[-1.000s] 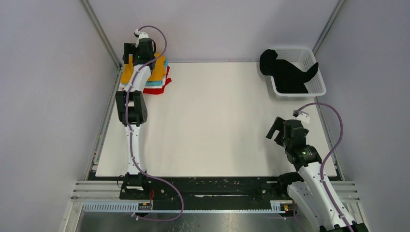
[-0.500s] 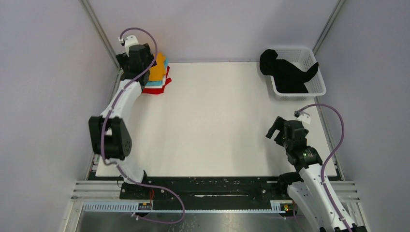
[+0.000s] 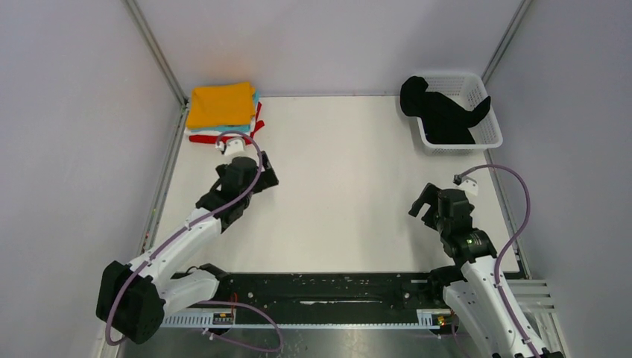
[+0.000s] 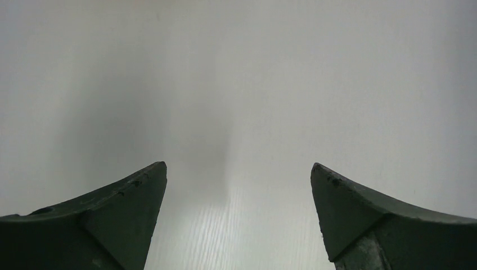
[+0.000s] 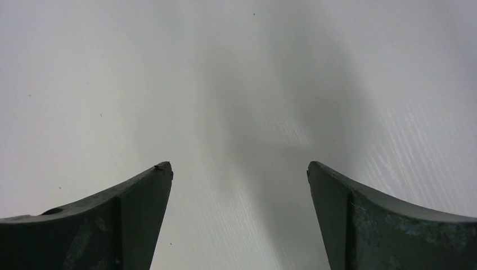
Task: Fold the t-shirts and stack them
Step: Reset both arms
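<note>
Folded t-shirts sit in a stack [image 3: 222, 115] at the far left corner of the white tabletop [image 3: 343, 194]. A mustard-orange t-shirt [image 3: 220, 104] lies on top, with edges of a teal t-shirt [image 3: 256, 97] and a red t-shirt [image 3: 203, 139] showing beneath. A black t-shirt [image 3: 445, 119] lies bunched in the white lattice basket [image 3: 456, 77] at the far right corner, part of it draped over the basket's left rim. The left tool [image 3: 267, 180] hovers over bare tabletop near the stack, jaws spread wide and holding nothing. The right tool [image 3: 422, 204], near the right edge and apart from the basket, likewise gapes wide and empty. Both wrist views show only white surface between the fingers.
</note>
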